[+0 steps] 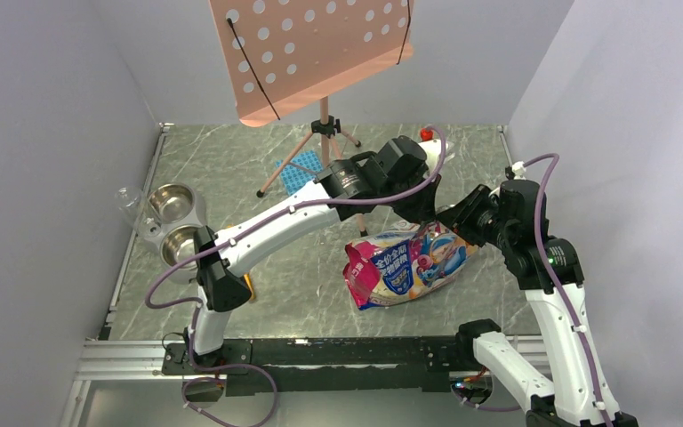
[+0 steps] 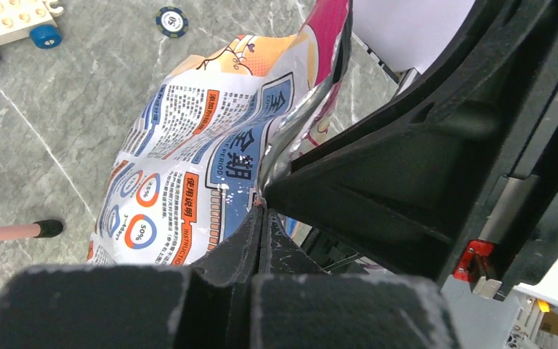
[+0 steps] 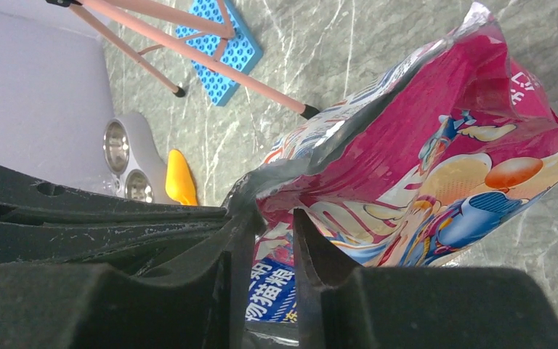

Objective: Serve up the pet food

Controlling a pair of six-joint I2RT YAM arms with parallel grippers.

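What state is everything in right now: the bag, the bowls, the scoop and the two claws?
foil bag: held up by its top edge, contents hidden.
left gripper: shut on the bag's silver edge.
right gripper: jaws slightly apart at that same edge.
steel bowls: upright in their holder, apparently empty.
yellow scoop: lying beside the bowls, untouched.

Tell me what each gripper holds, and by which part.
The left gripper pinches the pink-and-blue printed foil bag by its silver top edge. For the right gripper, I cannot tell.
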